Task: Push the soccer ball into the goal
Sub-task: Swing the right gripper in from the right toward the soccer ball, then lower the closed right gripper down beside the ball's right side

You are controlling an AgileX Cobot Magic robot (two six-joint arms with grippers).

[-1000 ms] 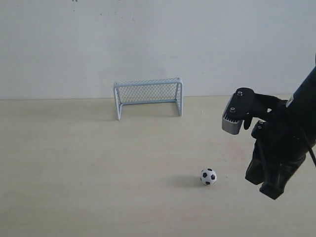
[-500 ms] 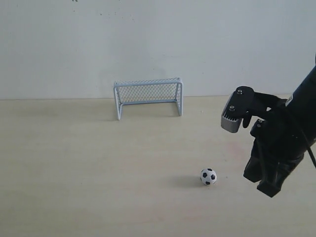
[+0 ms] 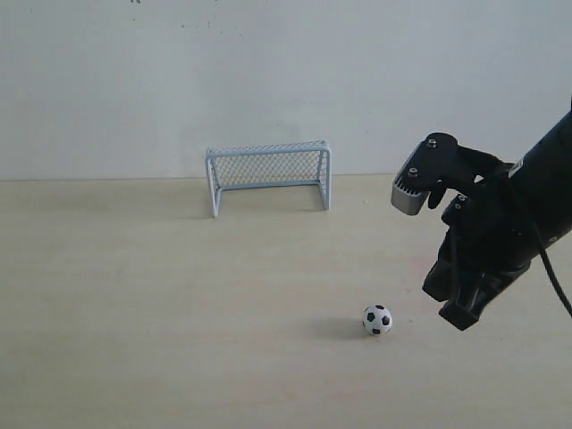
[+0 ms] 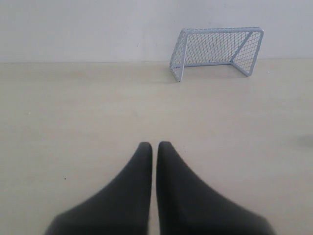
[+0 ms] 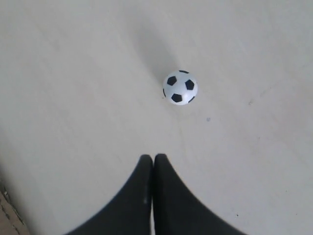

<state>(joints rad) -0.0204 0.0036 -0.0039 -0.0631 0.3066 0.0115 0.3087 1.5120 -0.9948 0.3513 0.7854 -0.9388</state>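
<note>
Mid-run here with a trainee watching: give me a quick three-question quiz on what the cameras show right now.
1. True or false: the soccer ball already sits inside the goal.
2. Which arm's end effector hangs nearest the ball: A left, B right?
3. Fill in: the right end effector is ___ (open or shut).
Key: 1 false; 2 B; 3 shut.

Left claw [image 4: 154, 145], right claw [image 5: 153, 157] — both closed

No readable text, label or number appears anywhere.
</note>
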